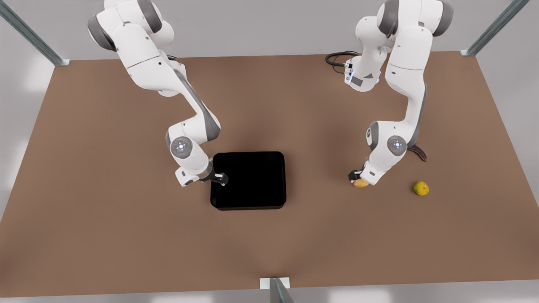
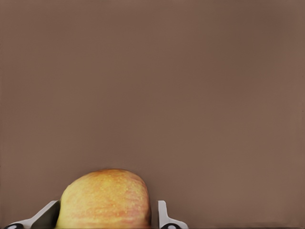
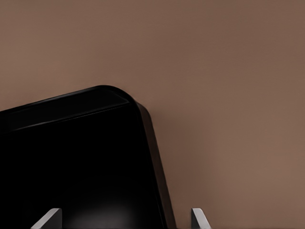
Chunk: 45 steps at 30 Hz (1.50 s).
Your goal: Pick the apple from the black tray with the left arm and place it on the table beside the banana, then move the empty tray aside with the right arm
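The apple (image 1: 361, 183) is yellow-orange with a red blush and sits low at the table (image 1: 269, 105) on the front view's right. My left gripper (image 1: 356, 177) is shut on it; in the left wrist view the apple (image 2: 105, 200) fills the space between the fingers (image 2: 164, 217). The banana (image 1: 420, 153) lies just behind, partly hidden by that arm's elbow. The black tray (image 1: 248, 181) is empty at the table's middle. My right gripper (image 1: 221, 179) is open at the tray's edge on the front view's left, its fingers (image 3: 198, 218) straddling the tray's rim (image 3: 157, 157).
A small yellow-green fruit (image 1: 421, 188) lies on the table to the front view's right of the apple. A black cable (image 1: 339, 58) coils at the back by the left arm's base. Metal frame posts stand at the table's corners and front edge.
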Available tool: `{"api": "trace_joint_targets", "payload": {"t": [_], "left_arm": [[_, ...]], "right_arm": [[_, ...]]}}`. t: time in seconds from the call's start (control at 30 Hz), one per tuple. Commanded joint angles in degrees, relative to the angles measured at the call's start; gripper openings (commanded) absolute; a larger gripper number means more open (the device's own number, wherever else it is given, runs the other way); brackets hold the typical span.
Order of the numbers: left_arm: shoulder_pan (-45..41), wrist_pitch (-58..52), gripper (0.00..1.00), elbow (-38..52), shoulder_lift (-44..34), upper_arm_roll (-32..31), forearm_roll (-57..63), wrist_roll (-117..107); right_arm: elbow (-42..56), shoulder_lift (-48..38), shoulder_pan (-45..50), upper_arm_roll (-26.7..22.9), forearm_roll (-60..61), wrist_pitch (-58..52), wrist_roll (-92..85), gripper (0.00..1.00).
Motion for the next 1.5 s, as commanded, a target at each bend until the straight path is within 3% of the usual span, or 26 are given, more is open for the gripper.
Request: {"api": "trace_joint_targets", "payload": {"t": [0.0, 0.07, 0.1, 0.13, 0.17, 0.27, 0.33, 0.43, 0.6, 0.8, 0.9, 1.17, 1.47], "left_arm": [[0.0, -0.8, 1.00, 0.0, -0.9, 0.1, 0.0, 7.3], [0.0, -0.9, 1.00, 0.1, -3.6, 0.3, 0.3, 6.7], [0.2, -8.6, 1.00, 2.8, -6.6, 1.2, 0.4, 6.8], [0.4, -29.9, 1.00, 15.1, -7.5, 4.0, 0.6, 8.1], [1.5, -41.7, 1.00, 23.6, -7.0, 5.2, 0.6, 10.0], [3.8, -51.2, 1.00, 29.9, -9.9, 6.6, 0.7, 11.5], [3.8, -51.4, 1.00, 33.1, -11.9, 7.6, 0.5, 11.7], [3.5, -51.4, 1.00, 32.2, -13.2, 7.2, 0.7, 11.6], [3.6, -51.2, 1.00, 32.6, -13.2, 7.6, 1.2, 11.3], [3.6, -51.5, 1.00, 32.7, -13.5, 7.3, 3.1, 11.2], [3.6, -51.5, 1.00, 32.6, -13.4, 7.6, 3.1, 11.3], [3.6, -51.6, 1.00, 32.6, -13.5, 7.6, 3.2, 11.3], [3.7, -51.5, 1.00, 32.6, -13.3, 7.6, 3.4, 11.3]], "right_arm": [[0.0, 0.7, 0.0, 0.0, 0.0, 0.8, -4.9, 0.99], [0.0, 1.8, -0.6, -0.1, 0.0, 0.9, -10.5, 0.99], [-0.1, 2.0, -0.8, -0.1, 0.0, 0.7, -12.9, 0.99], [-0.5, 2.0, -0.8, -0.1, 0.1, 0.7, -14.1, 0.99], [-0.9, 2.0, -0.8, -0.1, 0.1, 0.7, -16.6, 0.99], [-1.7, 2.0, -0.9, -0.1, 0.3, 0.7, -20.0, 0.97], [-2.5, 2.0, -0.8, -0.1, 0.7, 0.3, -20.0, 0.94], [-2.5, 2.2, -0.7, 0.1, 0.7, -0.1, -19.7, 0.78], [-2.0, 4.4, -0.5, 0.1, 0.7, 0.0, -19.5, 0.66], [-1.8, 4.3, -0.6, 0.1, 0.7, -0.1, -19.5, 0.36], [-1.8, 4.1, -0.5, 0.2, 0.7, -0.3, -19.6, 0.26], [-1.4, 3.2, -0.5, 0.2, 0.7, -2.2, -20.0, 0.17], [6.0, -4.6, -5.2, -0.7, 0.6, -25.0, -28.9, 0.13]]}}
